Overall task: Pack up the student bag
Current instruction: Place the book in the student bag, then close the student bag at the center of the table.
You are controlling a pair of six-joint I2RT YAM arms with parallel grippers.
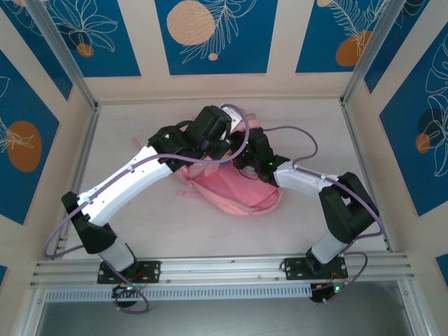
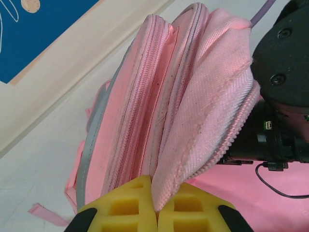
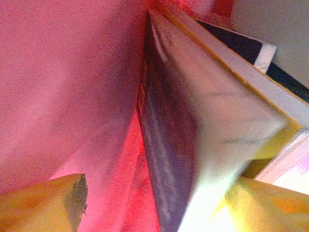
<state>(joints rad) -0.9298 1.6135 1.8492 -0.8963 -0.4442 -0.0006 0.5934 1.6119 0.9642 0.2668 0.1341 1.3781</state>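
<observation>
The student bag [image 1: 238,192] lies in the middle of the table, soft pink fabric with open zips. My left gripper [image 2: 155,193] is shut on the zippered edge of one flap of the bag [image 2: 203,111] and holds it up. From above, the left gripper [image 1: 213,155] sits over the bag's far end. My right gripper [image 1: 243,159] reaches into the bag mouth beside it. Inside, its yellow fingers [image 3: 43,205] stand wide apart, open, among pink lining [image 3: 58,72]. A flat book [image 3: 212,121] with a dark cover stands between them, leaning by the right finger.
The right arm's black wrist [image 2: 285,72] hangs close beside the held flap. A loose pink strap [image 2: 46,215] lies on the white table [image 1: 140,231]. Purple cables [image 1: 308,150] loop over both arms. A metal rail [image 1: 224,269] runs along the near edge, and walls close in the other sides.
</observation>
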